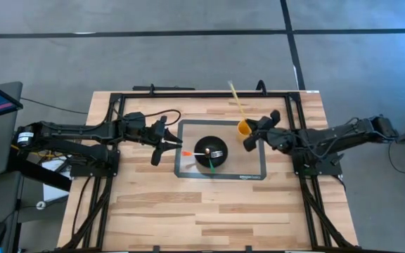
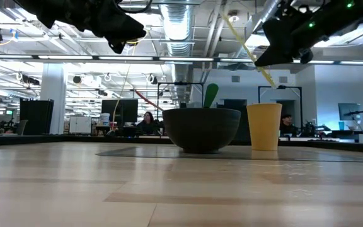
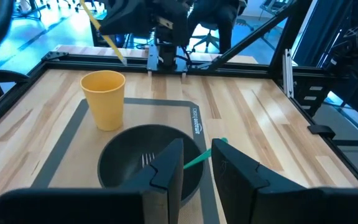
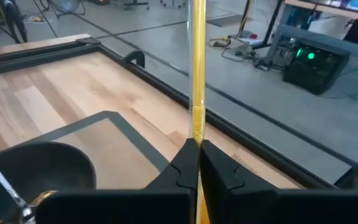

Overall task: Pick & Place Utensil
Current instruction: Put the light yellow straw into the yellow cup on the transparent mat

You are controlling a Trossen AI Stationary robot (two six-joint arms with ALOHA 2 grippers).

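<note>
A black bowl [image 1: 204,163] stands on a grey mat [image 1: 253,169] and holds a silver fork [image 1: 218,153] and a green-handled utensil [image 1: 209,164]. A yellow cup [image 1: 243,128] stands upright at the mat's far right corner. My right gripper [image 1: 250,137] hovers beside and above the cup [image 2: 263,126], shut on a long yellow utensil [image 2: 244,44]. My left gripper [image 1: 166,147] hangs open in the air just left of the bowl [image 3: 129,163], with the green handle [image 3: 197,160] beyond its fingers. My right gripper pinches the yellow utensil's thin handle [image 4: 197,134] between its two fingers, near the lower end. The utensil is lifted clear and tilted. Its long part rises toward the table's far edge, and its lower tip [image 2: 271,82] hangs just above the cup's mouth.
A black metal frame [image 1: 188,95] runs along the table's far edge and down both sides. Bare wood [image 1: 209,211] lies between the mat and the near edge. An orange piece [image 1: 187,151] sticks out at the bowl's left rim, close to my left gripper.
</note>
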